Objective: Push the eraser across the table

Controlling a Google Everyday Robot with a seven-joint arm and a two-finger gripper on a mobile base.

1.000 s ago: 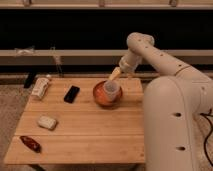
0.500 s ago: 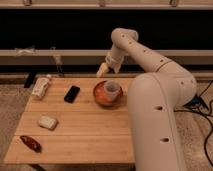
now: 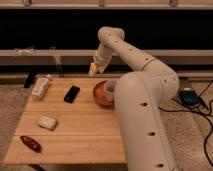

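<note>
The eraser (image 3: 71, 93) is a flat black slab lying on the far left-middle part of the light wooden table (image 3: 75, 135). My gripper (image 3: 93, 70) hangs at the end of the white arm above the table's far edge, to the right of and behind the eraser, apart from it. It holds nothing that I can see.
An orange bowl (image 3: 100, 93) with a white cup (image 3: 109, 89) in it stands right of the eraser. A pale bottle (image 3: 40, 87) lies at the far left. A whitish block (image 3: 47, 122) and a dark red oblong thing (image 3: 30, 143) lie near the front left.
The arm has swung left over the last second, carrying the gripper from above the bowl to the table's far edge, nearer the eraser.
</note>
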